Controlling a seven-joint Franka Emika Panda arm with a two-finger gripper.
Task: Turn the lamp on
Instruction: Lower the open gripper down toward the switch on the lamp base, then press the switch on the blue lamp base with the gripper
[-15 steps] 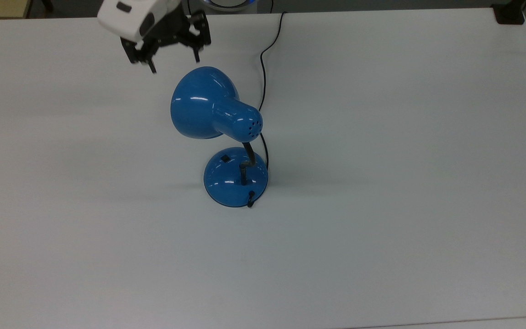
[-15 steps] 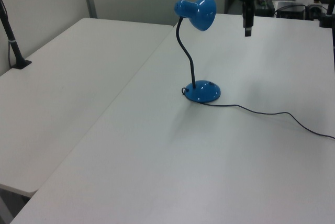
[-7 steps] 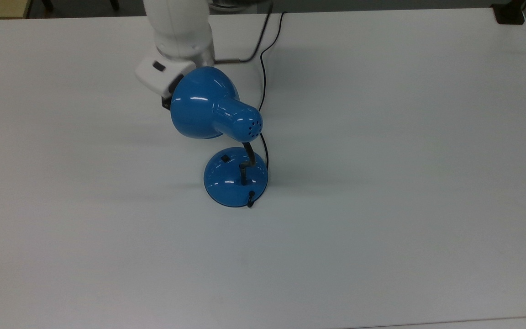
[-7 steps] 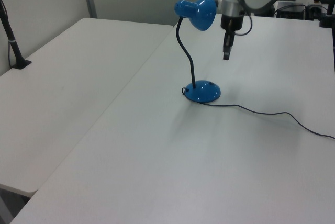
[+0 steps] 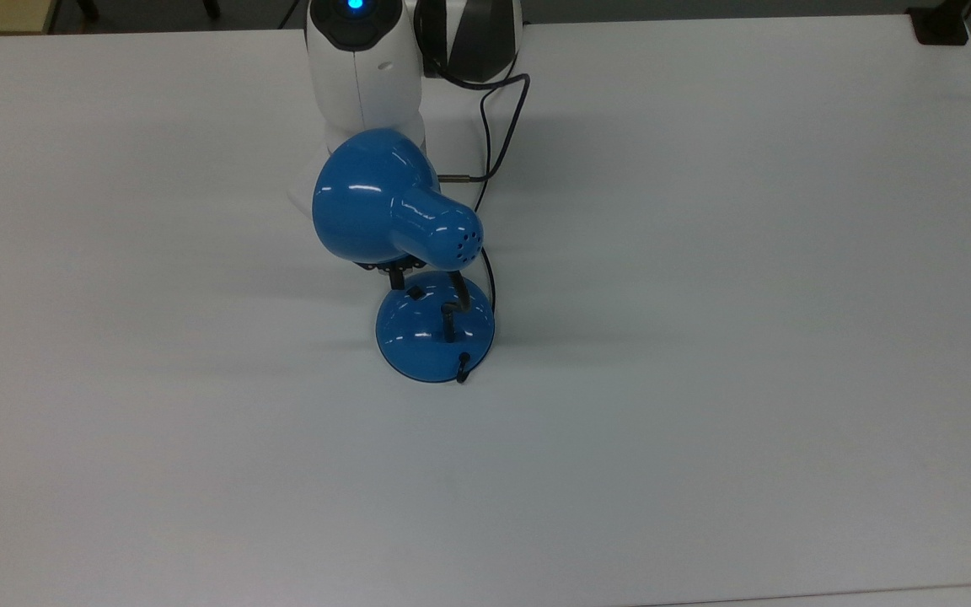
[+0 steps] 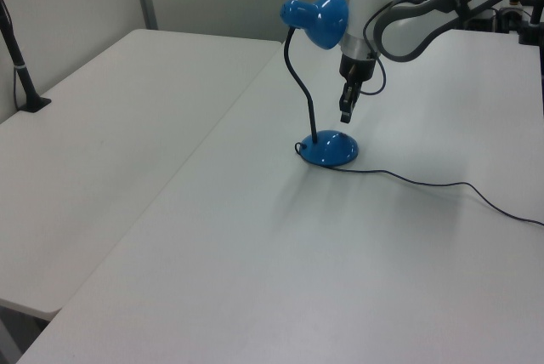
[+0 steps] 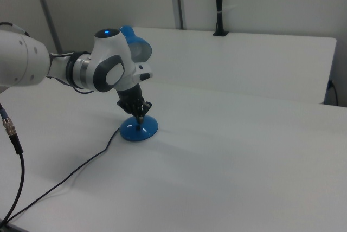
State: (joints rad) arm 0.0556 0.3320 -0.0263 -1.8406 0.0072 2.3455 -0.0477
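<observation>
**Gripper poised low over the lamp base**

The lamp [image 5: 418, 253] stands near the middle of the white desk [image 5: 747, 337], with wide bare surface on every side of it. Its round blue base [image 6: 331, 149] sits flat, the black neck [image 6: 299, 92] curves up from it, and the bell-shaped shade [image 5: 367, 202] leans toward the top view's upper left. A small black switch [image 5: 415, 292] sits on the dome of the base, on the side under the shade.

The gripper [image 6: 346, 110] hangs point-down beneath the shade, just above the base on its switch side; in the right view its tip [image 7: 141, 114] is very close to the dome, though contact cannot be made out. The fingers are pressed together.

The black cord [image 6: 425, 184] trails from the base across the desk toward the left view's right edge. A second desk [image 6: 102, 126] adjoins along a seam at the left view's left.
</observation>
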